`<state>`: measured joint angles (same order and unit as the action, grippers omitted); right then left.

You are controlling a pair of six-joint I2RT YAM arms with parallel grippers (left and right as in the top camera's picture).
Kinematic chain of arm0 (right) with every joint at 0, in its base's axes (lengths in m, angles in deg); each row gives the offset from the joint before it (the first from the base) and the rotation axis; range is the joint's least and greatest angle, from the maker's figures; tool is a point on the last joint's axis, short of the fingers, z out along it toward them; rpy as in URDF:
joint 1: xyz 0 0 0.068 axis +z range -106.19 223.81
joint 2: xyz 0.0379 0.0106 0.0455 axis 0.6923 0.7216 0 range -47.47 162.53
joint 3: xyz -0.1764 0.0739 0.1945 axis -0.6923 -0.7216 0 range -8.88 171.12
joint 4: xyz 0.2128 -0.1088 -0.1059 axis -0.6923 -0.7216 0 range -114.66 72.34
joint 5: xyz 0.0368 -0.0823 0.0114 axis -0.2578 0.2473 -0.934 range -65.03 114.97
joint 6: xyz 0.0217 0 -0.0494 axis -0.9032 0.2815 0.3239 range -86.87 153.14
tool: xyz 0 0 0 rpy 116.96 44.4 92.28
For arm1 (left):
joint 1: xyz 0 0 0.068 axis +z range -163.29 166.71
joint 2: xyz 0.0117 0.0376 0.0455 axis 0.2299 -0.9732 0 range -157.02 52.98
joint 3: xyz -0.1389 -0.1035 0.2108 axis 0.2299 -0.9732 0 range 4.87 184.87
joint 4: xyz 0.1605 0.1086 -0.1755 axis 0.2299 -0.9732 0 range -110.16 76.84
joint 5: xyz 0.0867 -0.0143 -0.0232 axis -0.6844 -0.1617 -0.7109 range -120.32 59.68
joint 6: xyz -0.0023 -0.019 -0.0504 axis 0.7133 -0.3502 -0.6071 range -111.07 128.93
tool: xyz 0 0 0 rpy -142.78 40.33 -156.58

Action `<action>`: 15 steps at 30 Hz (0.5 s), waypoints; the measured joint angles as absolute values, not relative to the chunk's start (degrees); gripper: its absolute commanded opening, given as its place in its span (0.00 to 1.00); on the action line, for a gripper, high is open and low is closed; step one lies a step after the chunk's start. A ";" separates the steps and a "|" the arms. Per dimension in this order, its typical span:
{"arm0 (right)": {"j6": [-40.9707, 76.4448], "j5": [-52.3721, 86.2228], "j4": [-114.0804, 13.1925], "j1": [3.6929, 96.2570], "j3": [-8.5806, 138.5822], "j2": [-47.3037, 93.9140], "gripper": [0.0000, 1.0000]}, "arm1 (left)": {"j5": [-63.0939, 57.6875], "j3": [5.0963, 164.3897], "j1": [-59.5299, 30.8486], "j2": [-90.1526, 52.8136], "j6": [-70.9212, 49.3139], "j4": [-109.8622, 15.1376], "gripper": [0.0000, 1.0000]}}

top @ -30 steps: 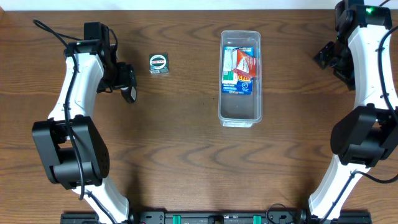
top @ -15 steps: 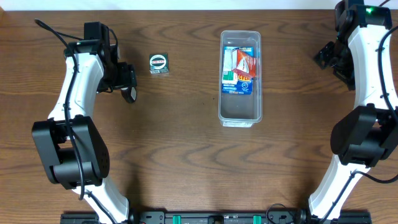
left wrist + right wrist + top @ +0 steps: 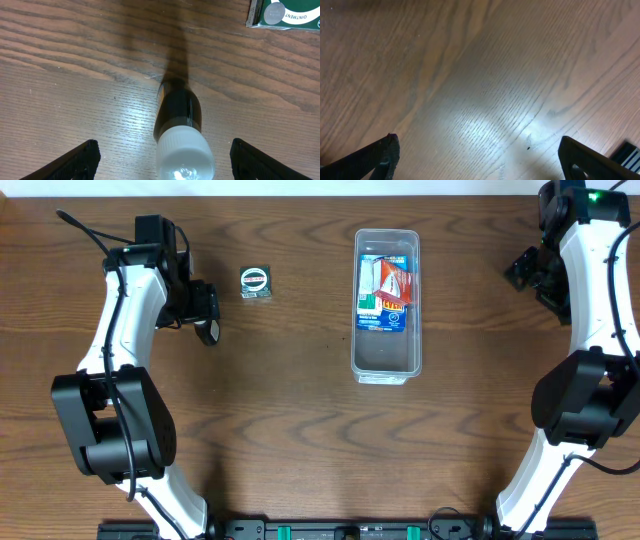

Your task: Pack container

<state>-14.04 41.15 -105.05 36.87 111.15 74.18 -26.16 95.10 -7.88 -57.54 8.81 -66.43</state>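
The clear plastic container (image 3: 386, 305) lies lengthwise at the table's upper middle, with a few colourful packets (image 3: 384, 292) in its far half. A small dark bottle with a white cap (image 3: 179, 131) stands between the open fingers of my left gripper (image 3: 163, 160); overhead it shows at the left (image 3: 207, 331). A small green ointment box (image 3: 256, 283) lies to its right, also at the top right of the left wrist view (image 3: 285, 14). My right gripper (image 3: 479, 157) is open over bare wood at the far right (image 3: 527, 272).
The brown wooden table (image 3: 300, 430) carries only these few items. The arms' bases (image 3: 110, 425) stand at the front left and front right (image 3: 580, 410). A dark rail (image 3: 340, 530) runs along the front edge.
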 measured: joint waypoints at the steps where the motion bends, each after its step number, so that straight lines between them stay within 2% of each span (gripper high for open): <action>1: -14.04 41.15 -105.05 36.87 111.15 74.18 0.99 | -26.16 95.10 -7.88 -57.54 8.79 -66.48 0.84; 15: -14.04 41.15 -105.05 36.87 111.15 74.18 0.99 | -26.13 93.29 -7.88 -57.61 8.81 -65.54 0.84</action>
<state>-14.04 41.15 -105.05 36.87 111.15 74.18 -26.13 93.29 -7.88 -57.61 8.81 -65.54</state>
